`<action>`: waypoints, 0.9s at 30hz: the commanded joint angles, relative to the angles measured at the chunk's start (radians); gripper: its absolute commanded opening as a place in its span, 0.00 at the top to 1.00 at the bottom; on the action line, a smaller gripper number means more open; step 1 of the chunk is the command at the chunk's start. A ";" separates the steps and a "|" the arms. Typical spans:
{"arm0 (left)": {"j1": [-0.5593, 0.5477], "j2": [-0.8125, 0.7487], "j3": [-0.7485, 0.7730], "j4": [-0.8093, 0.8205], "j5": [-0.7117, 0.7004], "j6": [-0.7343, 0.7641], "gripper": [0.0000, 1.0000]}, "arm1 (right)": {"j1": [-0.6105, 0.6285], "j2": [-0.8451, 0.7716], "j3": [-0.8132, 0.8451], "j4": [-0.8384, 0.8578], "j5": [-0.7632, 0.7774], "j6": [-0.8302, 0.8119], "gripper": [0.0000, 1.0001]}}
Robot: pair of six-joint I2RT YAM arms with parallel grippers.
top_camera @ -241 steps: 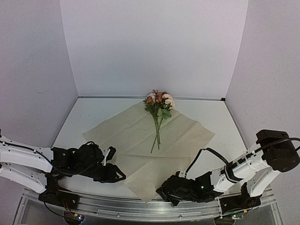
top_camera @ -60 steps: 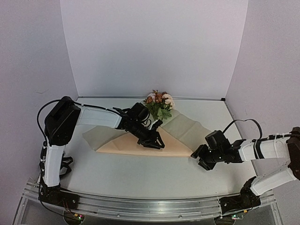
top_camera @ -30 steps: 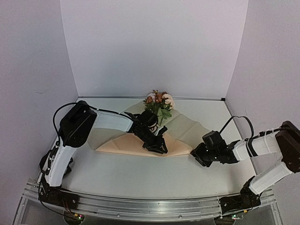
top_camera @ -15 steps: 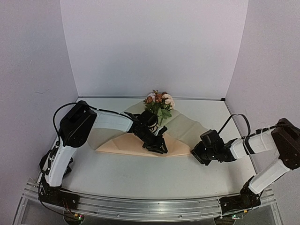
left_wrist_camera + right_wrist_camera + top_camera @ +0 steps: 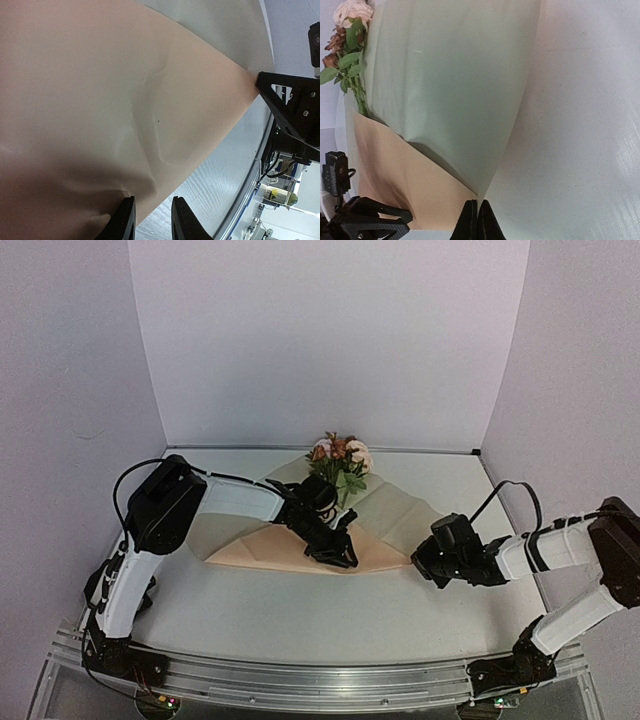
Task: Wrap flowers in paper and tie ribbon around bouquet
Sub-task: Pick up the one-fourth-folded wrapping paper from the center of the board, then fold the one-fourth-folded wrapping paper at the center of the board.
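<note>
Since the paper (image 5: 445, 75) is light and limp, its corner suits the right pincer (image 5: 474, 207), clamped there; the left pincer (image 5: 152, 212) stands narrowly parted.

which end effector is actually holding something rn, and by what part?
Right end effector is pinched shut on the paper at the fold's right-hand corner. Left end effector stands open over the flap's edge, clamping nothing.

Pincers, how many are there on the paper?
2. The left pincer rests on the folded peach flap of the paper, near the middle. The right pincer is shut, pinching the paper's right corner.
</note>
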 commanded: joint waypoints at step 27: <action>0.071 -0.228 -0.162 0.207 -0.003 -0.120 0.74 | 0.183 0.067 0.392 -0.216 0.105 -0.439 1.00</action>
